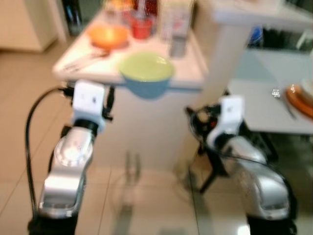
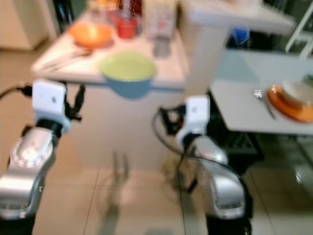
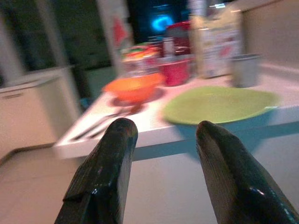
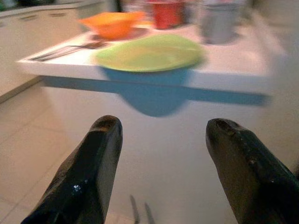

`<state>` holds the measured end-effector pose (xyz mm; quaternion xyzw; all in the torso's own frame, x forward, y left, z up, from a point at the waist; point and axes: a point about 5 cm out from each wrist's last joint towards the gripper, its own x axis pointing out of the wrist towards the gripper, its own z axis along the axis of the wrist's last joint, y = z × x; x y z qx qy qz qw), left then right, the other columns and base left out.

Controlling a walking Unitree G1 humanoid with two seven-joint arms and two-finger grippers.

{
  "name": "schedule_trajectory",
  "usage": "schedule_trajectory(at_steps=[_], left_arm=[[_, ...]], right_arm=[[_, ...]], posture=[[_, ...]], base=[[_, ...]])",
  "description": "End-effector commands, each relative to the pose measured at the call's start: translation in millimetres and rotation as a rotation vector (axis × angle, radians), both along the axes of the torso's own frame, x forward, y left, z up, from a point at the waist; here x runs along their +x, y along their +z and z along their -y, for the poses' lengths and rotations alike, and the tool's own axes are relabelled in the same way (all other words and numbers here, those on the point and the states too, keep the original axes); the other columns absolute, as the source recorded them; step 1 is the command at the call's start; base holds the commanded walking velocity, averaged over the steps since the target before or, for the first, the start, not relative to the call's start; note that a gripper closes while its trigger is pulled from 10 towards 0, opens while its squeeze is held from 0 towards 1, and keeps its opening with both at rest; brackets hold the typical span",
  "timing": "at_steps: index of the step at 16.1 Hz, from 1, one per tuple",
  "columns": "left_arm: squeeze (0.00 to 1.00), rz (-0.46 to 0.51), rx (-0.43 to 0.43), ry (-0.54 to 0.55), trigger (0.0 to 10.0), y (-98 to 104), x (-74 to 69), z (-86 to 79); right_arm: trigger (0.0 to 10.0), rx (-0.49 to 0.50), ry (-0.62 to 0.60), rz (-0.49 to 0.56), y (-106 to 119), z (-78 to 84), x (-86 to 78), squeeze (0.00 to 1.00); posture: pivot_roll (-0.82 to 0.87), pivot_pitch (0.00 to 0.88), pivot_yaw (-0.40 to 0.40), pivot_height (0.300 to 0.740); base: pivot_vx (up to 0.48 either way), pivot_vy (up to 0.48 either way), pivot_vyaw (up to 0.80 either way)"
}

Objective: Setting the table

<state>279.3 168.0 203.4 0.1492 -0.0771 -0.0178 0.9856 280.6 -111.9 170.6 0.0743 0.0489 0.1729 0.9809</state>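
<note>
A green dish (image 1: pixel 146 67) with a blue underside sits at the front edge of the white counter (image 1: pixel 190 73) and overhangs it. Behind it are an orange bowl (image 1: pixel 107 35), a red cup (image 1: pixel 142 28), a grey cup (image 1: pixel 177 46) and some cutlery (image 1: pixel 85 59). My left arm (image 1: pixel 73 152) and right arm (image 1: pixel 239 147) are raised in front of the counter, slightly above the height of its top. The left gripper (image 3: pixel 165 128) is open and holds nothing; it points at the green dish (image 3: pixel 219 103). The right gripper (image 4: pixel 163 125) is also open and holds nothing, just short of the green dish (image 4: pixel 149 52).
To the right is a lower grey table (image 2: pixel 239 107) with an orange plate (image 2: pixel 288 104) and a fork (image 2: pixel 264 100) on it. Boxes and jars (image 1: pixel 173 17) crowd the back of the counter. Tiled floor (image 1: pixel 146 205) lies between me and the counter. The views are blurred.
</note>
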Motion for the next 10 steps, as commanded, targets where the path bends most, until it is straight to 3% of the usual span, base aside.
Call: schedule_trajectory(at_steps=[1,6,10], left_arm=[[0.00,0.003,-0.008,-0.005,10.0,0.1,0.4,4.0],[0.00,-0.004,-0.038,-0.005,10.0,-1.3,-0.9,2.7],[0.00,-0.005,-0.036,-0.038,10.0,-1.8,-1.1,6.9]], right_arm=[[10.0,-0.011,-0.040,0.003,0.9,9.4,3.7,0.00],[10.0,-0.033,-0.060,0.018,2.8,11.6,8.7,0.00],[10.0,-0.050,-0.102,0.012,2.2,16.5,12.1,0.00]], posture=[[-0.02,0.000,-0.056,0.740],[-0.01,0.000,-0.065,0.740],[-0.01,0.000,-0.063,0.740]], base=[[0.000,-0.480,0.00],[0.000,0.000,0.00],[0.326,0.000,0.00]])
